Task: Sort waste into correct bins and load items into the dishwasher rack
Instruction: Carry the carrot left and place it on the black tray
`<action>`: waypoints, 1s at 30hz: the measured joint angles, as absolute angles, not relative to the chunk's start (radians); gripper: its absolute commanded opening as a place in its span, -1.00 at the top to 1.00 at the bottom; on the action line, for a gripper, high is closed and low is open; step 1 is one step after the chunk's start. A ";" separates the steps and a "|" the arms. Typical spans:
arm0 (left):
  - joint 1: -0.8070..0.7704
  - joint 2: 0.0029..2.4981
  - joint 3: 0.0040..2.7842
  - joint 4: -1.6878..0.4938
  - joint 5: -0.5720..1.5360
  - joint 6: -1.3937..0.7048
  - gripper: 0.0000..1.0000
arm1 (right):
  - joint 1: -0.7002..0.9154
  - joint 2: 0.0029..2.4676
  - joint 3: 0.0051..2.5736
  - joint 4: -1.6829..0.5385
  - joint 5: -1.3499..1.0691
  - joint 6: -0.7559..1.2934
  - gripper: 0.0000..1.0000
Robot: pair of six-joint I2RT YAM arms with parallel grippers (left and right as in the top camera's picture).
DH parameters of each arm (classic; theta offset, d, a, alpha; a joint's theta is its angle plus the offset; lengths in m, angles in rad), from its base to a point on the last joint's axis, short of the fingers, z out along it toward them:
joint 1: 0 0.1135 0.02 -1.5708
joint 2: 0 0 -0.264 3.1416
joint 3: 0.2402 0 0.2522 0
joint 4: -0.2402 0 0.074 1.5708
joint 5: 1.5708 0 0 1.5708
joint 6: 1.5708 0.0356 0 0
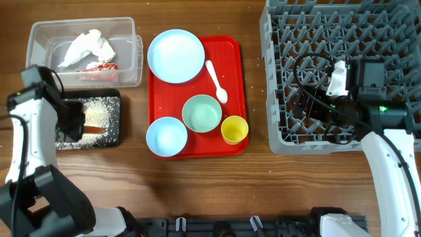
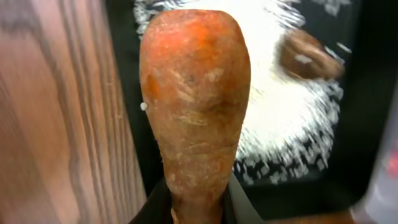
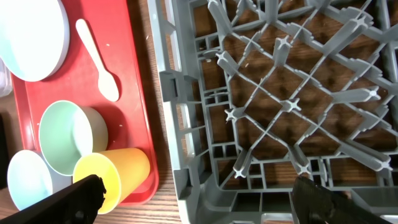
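Observation:
My left gripper (image 1: 74, 122) (image 2: 196, 202) is shut on the orange sausage-like stick (image 2: 194, 99), holding it over the front part of the black tray (image 1: 113, 99). White rice (image 2: 280, 118) and a brown lump (image 2: 308, 56) lie in that tray. The clear tub (image 1: 129, 29) holds the crumpled tissue (image 1: 85, 46) and the red wrapper (image 1: 100, 67). My right gripper (image 1: 309, 99) (image 3: 205, 199) is open and empty above the front left corner of the grey dishwasher rack (image 1: 266, 79) (image 3: 180, 124). The rack holds no dishes.
A flat red tray (image 1: 233, 49) between bins and rack carries the blue plate (image 1: 175, 56), white spoon (image 1: 216, 81), green bowl (image 1: 201, 113), blue bowl (image 1: 166, 137) and yellow cup (image 1: 234, 130). The right wrist view shows the cup (image 3: 115, 174), green bowl (image 3: 68, 137) and spoon (image 3: 99, 59).

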State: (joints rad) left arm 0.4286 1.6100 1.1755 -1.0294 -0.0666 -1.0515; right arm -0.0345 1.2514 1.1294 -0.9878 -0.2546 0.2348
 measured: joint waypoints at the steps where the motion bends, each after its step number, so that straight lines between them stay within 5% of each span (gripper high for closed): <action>1: 0.429 1.610 1.149 -1.004 -0.078 -1.089 0.56 | -0.035 1.251 1.129 -0.990 -0.255 0.235 -1.00; 5: 0.429 1.610 1.090 -0.931 -0.115 -1.171 0.38 | -0.035 1.251 1.129 -0.993 -0.255 0.235 -1.00; 14: 0.429 1.610 1.087 -0.866 -0.170 -1.193 0.61 | -0.035 1.251 1.129 -0.995 -0.255 0.235 -0.99; 17: 0.429 1.610 1.087 -0.840 -0.170 -1.177 0.46 | -0.035 1.251 1.129 -0.994 -0.255 0.235 -0.99; 19: 0.429 1.610 1.089 -0.825 -0.140 -1.108 0.21 | -0.035 1.251 1.129 -0.994 -0.255 0.235 -0.99; 21: 0.429 1.609 1.114 -0.821 -0.047 -0.952 0.22 | -0.035 1.251 1.129 -0.994 -0.255 0.235 -0.99; 25: 0.413 1.563 1.197 -0.794 0.280 -0.584 -0.10 | -0.035 1.251 1.129 -0.985 -0.255 0.235 -1.00; 30: 0.202 1.518 1.215 -0.795 0.493 -0.277 -0.21 | -0.035 1.251 1.129 -0.982 -0.255 0.235 -0.99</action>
